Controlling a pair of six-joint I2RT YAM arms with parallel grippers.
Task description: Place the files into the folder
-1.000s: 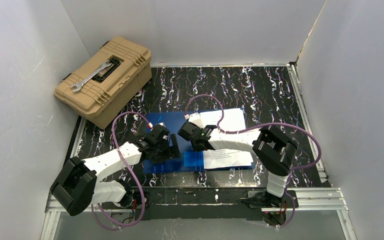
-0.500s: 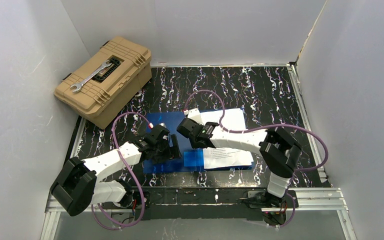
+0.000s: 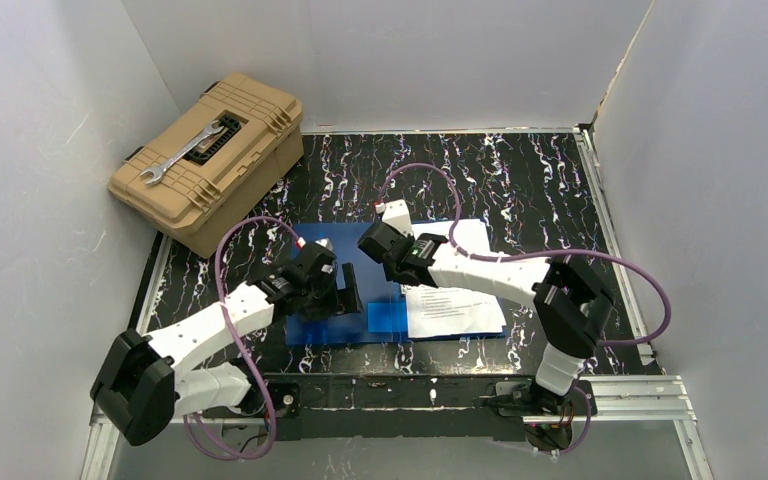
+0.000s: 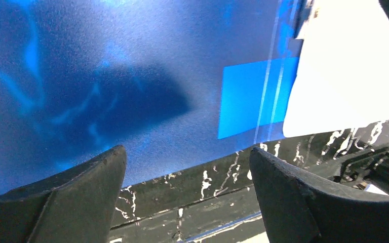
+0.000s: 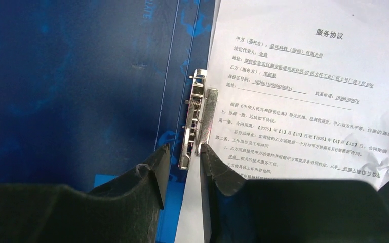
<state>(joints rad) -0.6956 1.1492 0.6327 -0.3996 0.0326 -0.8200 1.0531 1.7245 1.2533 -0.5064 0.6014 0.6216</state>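
files (image 5: 294,101) beside right hand (image 5: 185,152), atop folder (image 5: 81,76)

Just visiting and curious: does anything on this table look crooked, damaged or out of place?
The printed sheet on the open blue folder has a crumpled corner, at the right edge of the right wrist view. A wrench lies loose on the tan toolbox, which sits askew at the far left.
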